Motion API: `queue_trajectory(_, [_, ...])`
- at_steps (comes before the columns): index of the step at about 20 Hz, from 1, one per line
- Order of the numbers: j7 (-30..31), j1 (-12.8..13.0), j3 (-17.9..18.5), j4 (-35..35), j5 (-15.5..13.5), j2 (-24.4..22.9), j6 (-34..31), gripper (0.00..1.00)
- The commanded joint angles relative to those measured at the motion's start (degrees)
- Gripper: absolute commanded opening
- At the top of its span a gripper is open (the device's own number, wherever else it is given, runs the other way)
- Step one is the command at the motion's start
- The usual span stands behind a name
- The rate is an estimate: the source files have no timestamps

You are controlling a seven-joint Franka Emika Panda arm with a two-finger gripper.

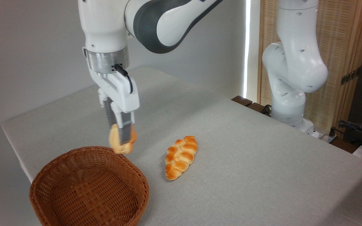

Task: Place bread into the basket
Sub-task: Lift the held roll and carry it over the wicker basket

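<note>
The small round bread (115, 140) hangs in the air, tipped on its side, with my gripper (120, 140) shut on it. It is held just above the far rim of the brown wicker basket (52, 171), which stands at the table's front left with nothing visible inside. One dark finger (124, 133) crosses the bun's front; the other is hidden behind it.
A longer braided oval loaf (181, 157) lies on the grey table (247, 157), right of the basket. The arm's white base (289, 103) stands at the table's far right edge, with cables behind it. The table's left edge runs close behind the basket.
</note>
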State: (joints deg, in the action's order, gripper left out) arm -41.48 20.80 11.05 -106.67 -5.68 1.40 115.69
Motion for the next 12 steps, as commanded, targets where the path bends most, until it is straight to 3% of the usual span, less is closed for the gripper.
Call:
queue_trajectory(1, [-1.1,0.1,0.8,0.1,-1.0,0.4,7.6,0.66])
queue_trajectory(4, [-0.9,0.1,0.9,0.0,-0.8,1.1,9.8,1.00])
queue_trajectory(12, [-0.4,0.1,0.9,-0.3,-0.8,1.1,9.4,1.00])
